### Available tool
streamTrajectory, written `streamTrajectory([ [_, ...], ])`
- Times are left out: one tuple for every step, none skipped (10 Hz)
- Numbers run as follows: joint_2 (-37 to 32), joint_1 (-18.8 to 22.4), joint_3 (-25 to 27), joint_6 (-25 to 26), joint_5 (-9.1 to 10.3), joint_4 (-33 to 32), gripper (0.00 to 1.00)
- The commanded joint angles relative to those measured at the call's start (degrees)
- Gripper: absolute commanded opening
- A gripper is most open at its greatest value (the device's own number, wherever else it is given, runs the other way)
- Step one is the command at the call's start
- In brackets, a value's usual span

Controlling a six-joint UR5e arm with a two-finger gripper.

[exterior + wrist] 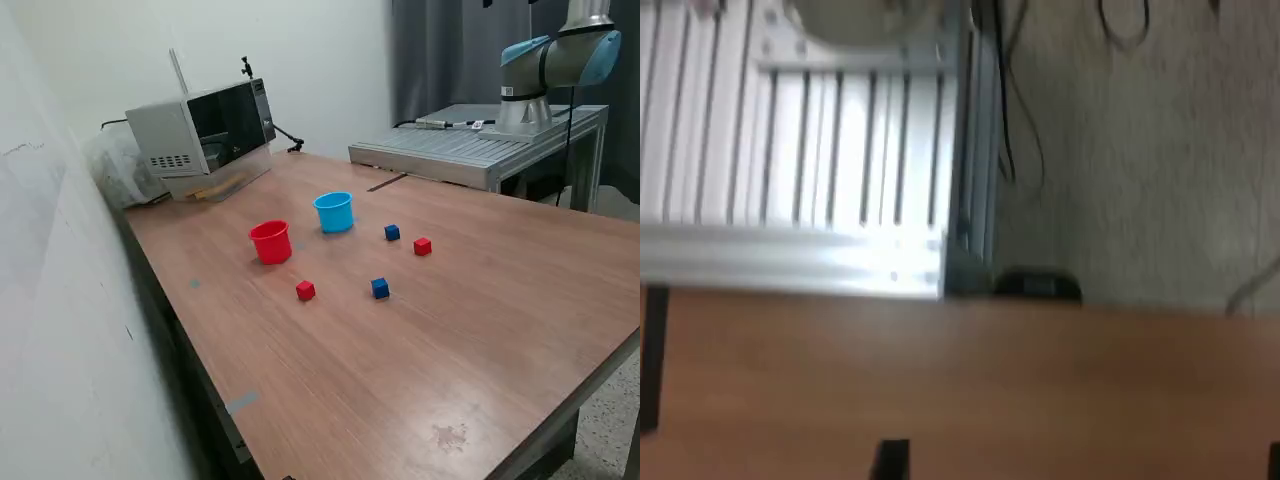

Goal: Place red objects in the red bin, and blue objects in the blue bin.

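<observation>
In the exterior view a red cup (270,242) and a light-blue cup (334,212) stand upright side by side on the wooden table (480,340). One red cube (305,290) lies in front of the red cup and another red cube (422,246) lies further to the view's right. One dark-blue cube (380,288) lies beside the near red cube and another blue cube (392,232) lies near the blue cup. Only the arm's base and shoulder (555,60) show, at the far right. In the wrist view two dark fingertips (890,460) stand wide apart over bare table, holding nothing; no cubes or cups show there.
A grey microwave-like box (205,125) stands at the table's back by the wall. A ribbed aluminium platform (470,145) carrying the arm's base adjoins the table's far edge; it also shows in the wrist view (790,150), with floor and cables (1010,120) beside it.
</observation>
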Motion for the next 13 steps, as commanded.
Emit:
streamTrajectory([
  [2.51,-0.09,-2.08,0.13,0.1,-14.64,1.0],
  [3.39,-0.27,-2.25,0.39,-0.07,-18.69,1.0],
  [4.53,-0.44,-1.91,0.83,-0.07,-22.73,1.0],
  [5.93,-0.71,-1.38,2.92,0.1,-26.34,1.0],
  [7.6,-2.71,-0.16,6.42,0.1,-29.16,1.0],
  [9.27,-3.51,3.25,7.5,0.02,-32.5,1.0],
  [10.85,-3.87,7.81,7.51,0.01,-39.4,1.0],
  [12.61,-5.53,10.11,7.51,0.01,-43.3,1.0],
  [15.41,-7.37,11.96,7.51,0.1,-47.17,1.0],
  [18.4,-9.04,12.94,7.51,0.1,-50.08,1.0],
  [21.47,-10.97,13.91,7.51,0.02,-53.33,1.0],
  [24.11,-11.95,14.61,7.51,0.01,-56.14,1.0],
  [26.58,-12.04,15.05,7.51,0.01,-58.43,1.0],
])
